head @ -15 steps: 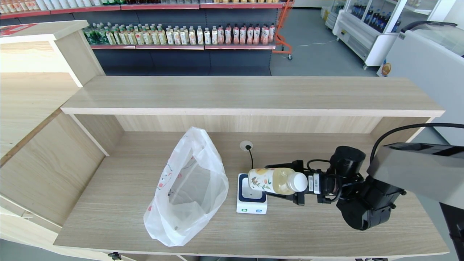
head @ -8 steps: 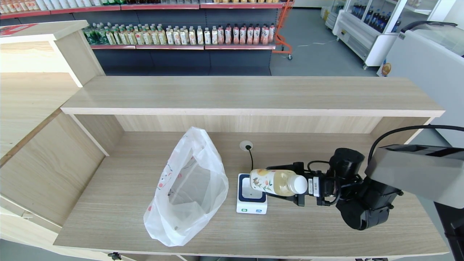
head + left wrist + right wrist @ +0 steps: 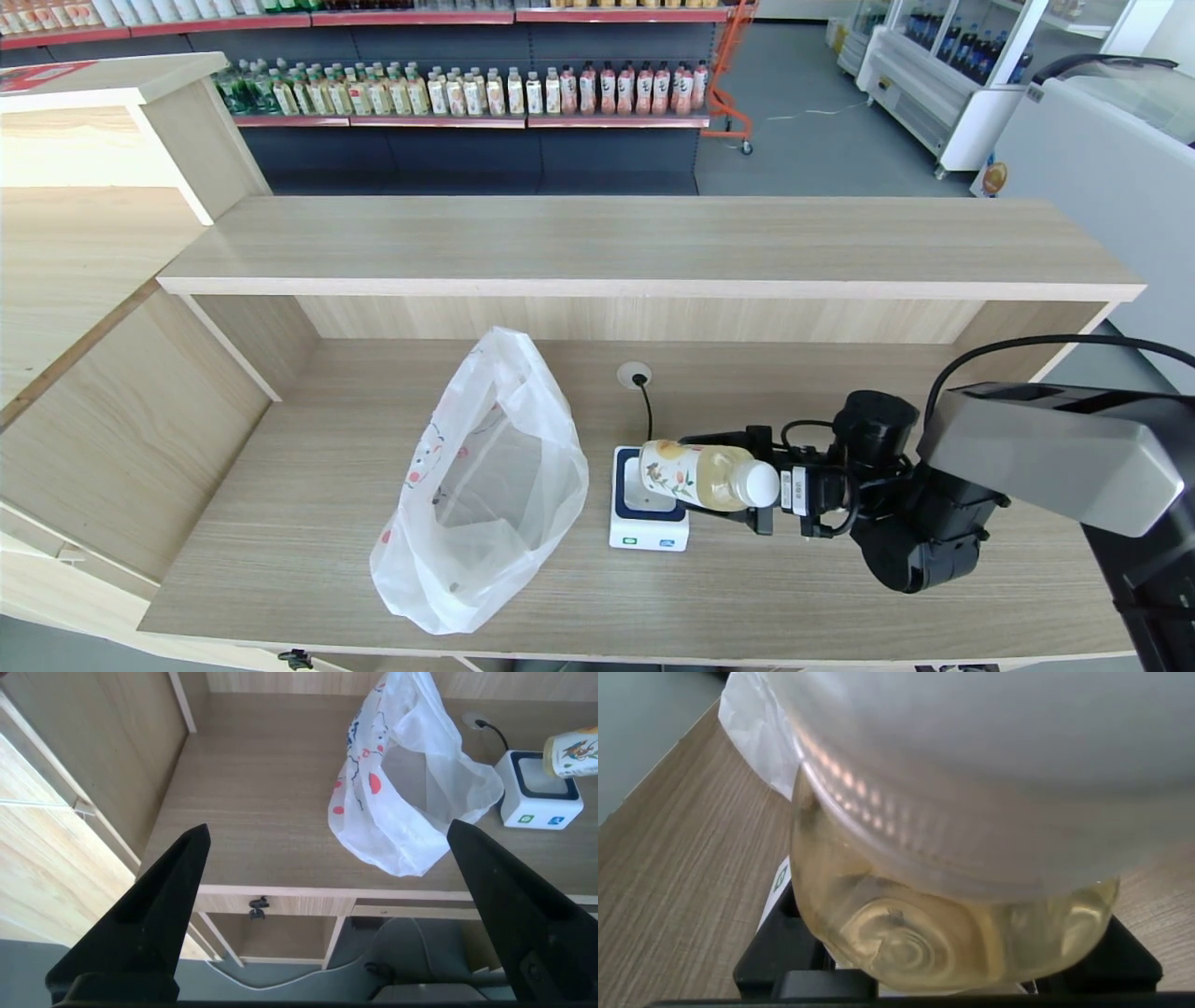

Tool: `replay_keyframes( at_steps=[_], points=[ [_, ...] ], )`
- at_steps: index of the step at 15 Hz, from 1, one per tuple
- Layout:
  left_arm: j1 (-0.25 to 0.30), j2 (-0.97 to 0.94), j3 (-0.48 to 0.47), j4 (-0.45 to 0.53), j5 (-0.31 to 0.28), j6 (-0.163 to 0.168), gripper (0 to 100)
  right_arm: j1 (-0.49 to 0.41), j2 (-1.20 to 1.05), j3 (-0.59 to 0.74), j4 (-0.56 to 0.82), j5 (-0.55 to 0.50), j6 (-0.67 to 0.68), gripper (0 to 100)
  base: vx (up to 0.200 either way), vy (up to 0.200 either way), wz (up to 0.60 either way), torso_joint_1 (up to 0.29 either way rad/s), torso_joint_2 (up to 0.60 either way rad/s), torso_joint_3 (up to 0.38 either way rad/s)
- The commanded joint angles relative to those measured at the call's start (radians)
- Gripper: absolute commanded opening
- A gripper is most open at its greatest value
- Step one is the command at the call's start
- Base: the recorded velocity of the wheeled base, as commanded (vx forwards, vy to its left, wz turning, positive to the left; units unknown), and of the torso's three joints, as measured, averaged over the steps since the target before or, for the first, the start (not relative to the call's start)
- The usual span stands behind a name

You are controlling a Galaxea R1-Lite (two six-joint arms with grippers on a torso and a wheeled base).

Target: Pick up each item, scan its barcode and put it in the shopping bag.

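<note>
Right claw (image 3: 726, 474): clenched on item 1, gripping it by the upper body just below the cap. It is held out level above the counter, pointing towards the robot's left.

Item 1: clear plastic drink bottle with pale yellow liquid, a white cap and a fruit-printed label (image 3: 695, 472). It lies horizontal in the right claw, off the counter, with its base end over item 2. The right wrist view shows the liquid-filled body (image 3: 952, 905) close up, with the black gripper fingers below it.

Item 2: white box-shaped barcode scanner with a dark blue window (image 3: 647, 509). It stands on the counter just beside item 3. A thin black cable (image 3: 645, 403) runs from it to a round port in the counter behind.

Item 3: white translucent plastic shopping bag with red printed marks (image 3: 485, 485). It stands slumped on the counter, its mouth open towards the scanner. No goods are discernible inside.

Counter: pale wood-grain counter (image 3: 840, 597), carrying items 2 and 3.

Left claw (image 3: 327, 905): released, its fingers spread wide and holding nothing. It sits off the counter's near edge, on the bag's side.

Change: over the last second the right arm has carried the bottle slightly lower and further left, so more of the label end covers the scanner window.

Status (judgement): scanning is under way. Placing the bottle in the bag is not yet done
</note>
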Motion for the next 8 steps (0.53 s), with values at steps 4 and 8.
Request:
replay_keyframes(
  at_steps=[4, 8],
  points=[
    [0.0, 0.0, 0.0, 0.0, 0.001, 0.0, 100, 0.014, 0.037, -0.03, 0.002, -0.002, 0.002, 0, 0.0, 0.0, 0.0, 0.0, 0.0, 0.0],
    [0.0, 0.0, 0.0, 0.0, 0.001, 0.0, 100, 0.008, 0.019, -0.022, 0.002, -0.002, 0.025, 0, 0.0, 0.0, 0.0, 0.0, 0.0, 0.0]
  ],
)
